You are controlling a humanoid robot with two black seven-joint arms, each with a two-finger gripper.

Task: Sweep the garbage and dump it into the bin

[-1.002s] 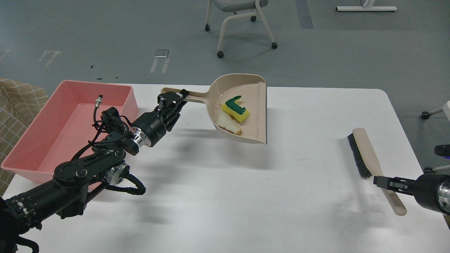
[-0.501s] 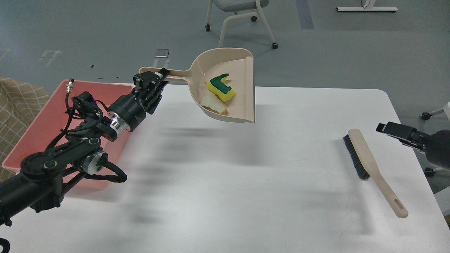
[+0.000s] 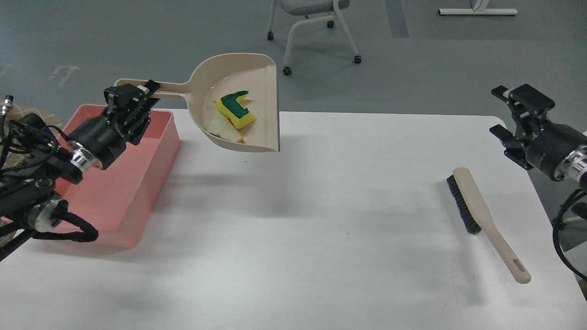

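My left gripper point(image 3: 133, 94) is shut on the handle of the beige dustpan point(image 3: 263, 105) and holds it in the air above the table's back left, just right of the pink bin point(image 3: 133, 206). The garbage lies in the pan: a yellow sponge piece with a green top point(image 3: 236, 109) and a pale crusty piece point(image 3: 222, 131). My right gripper point(image 3: 513, 110) is open and empty, raised at the far right, above and apart from the beige brush point(image 3: 481, 217) lying on the table.
The white table point(image 3: 321, 220) carries the bin at its left edge and the brush at its right. A wheeled chair point(image 3: 316, 27) stands on the grey floor behind the table. A checked fabric object shows at the far left edge.
My left gripper has lifted the dustpan and carried it left toward the bin, garbage still inside. My right gripper let go of the brush handle and rose up and away; the brush lies on the table.
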